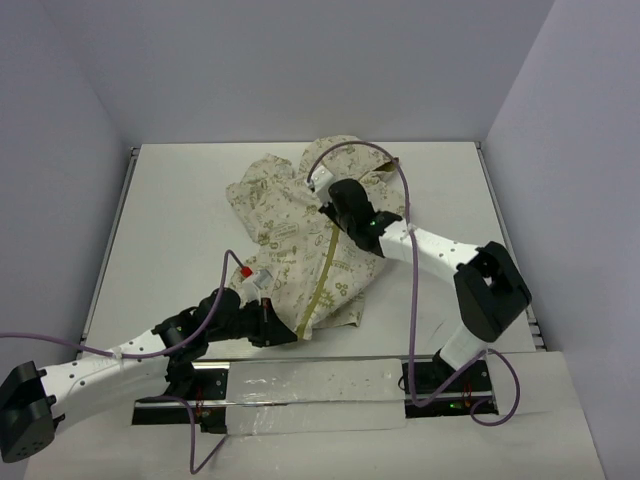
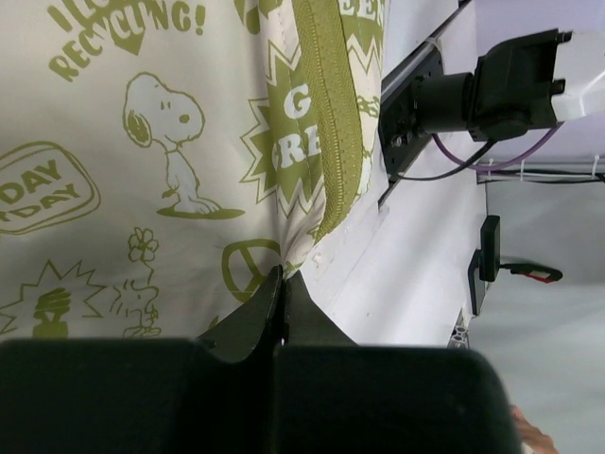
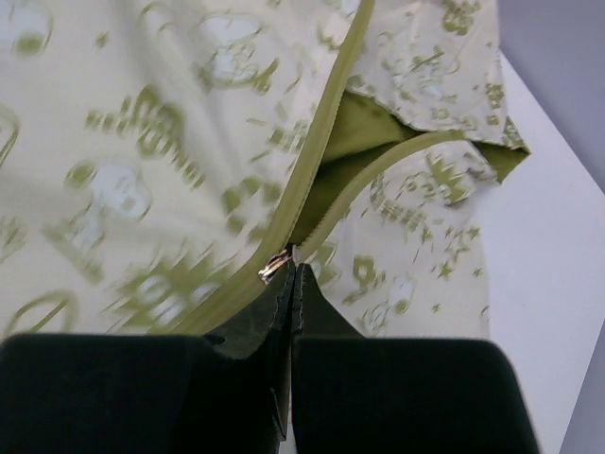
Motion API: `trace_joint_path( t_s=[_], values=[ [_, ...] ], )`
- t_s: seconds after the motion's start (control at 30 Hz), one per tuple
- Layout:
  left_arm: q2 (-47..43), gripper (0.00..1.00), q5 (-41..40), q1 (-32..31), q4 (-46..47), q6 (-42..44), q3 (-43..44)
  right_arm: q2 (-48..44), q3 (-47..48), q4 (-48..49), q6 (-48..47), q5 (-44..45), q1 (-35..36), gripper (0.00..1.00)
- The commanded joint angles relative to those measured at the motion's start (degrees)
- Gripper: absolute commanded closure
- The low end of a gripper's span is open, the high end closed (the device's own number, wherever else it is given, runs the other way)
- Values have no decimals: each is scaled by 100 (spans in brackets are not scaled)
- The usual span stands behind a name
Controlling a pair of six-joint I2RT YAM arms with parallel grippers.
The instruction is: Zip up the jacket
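Top external view: the jacket (image 1: 300, 240) lies crumpled at the middle of the white table (image 1: 170, 220), between pale lavender walls (image 1: 300, 70), with its zipper (image 1: 322, 275) drawn straight between the two arms. Left wrist view alone shows the left gripper (image 2: 282, 276) closed, pinching the hem beside the zipper's lower end. Right wrist view alone shows the right gripper (image 3: 294, 265) closed on the metal slider (image 3: 273, 268), with olive lining (image 3: 352, 142) exposed above it. Legible print: "DAY" and "…CING!", among cartoon beagles (image 2: 170, 142).
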Motion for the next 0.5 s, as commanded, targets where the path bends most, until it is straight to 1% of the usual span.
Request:
trace_joint_path(
  t_s=[0.0,0.27,0.37,0.47],
  values=[
    [3,100,184,-282,-179,-160,172,396,767,324,-214,-11,-599,100],
    [-346,100,-114,-567,-682,-397,279,1255,1832,244,-322,-214,-1267,100],
    [-570,100,-246,-706,-946,-524,268,1647,2365,96,-216,-300,-1670,100],
    [-681,100,-286,-758,-1086,-647,229,1854,2755,-6,-115,-292,-1925,100]
  ],
)
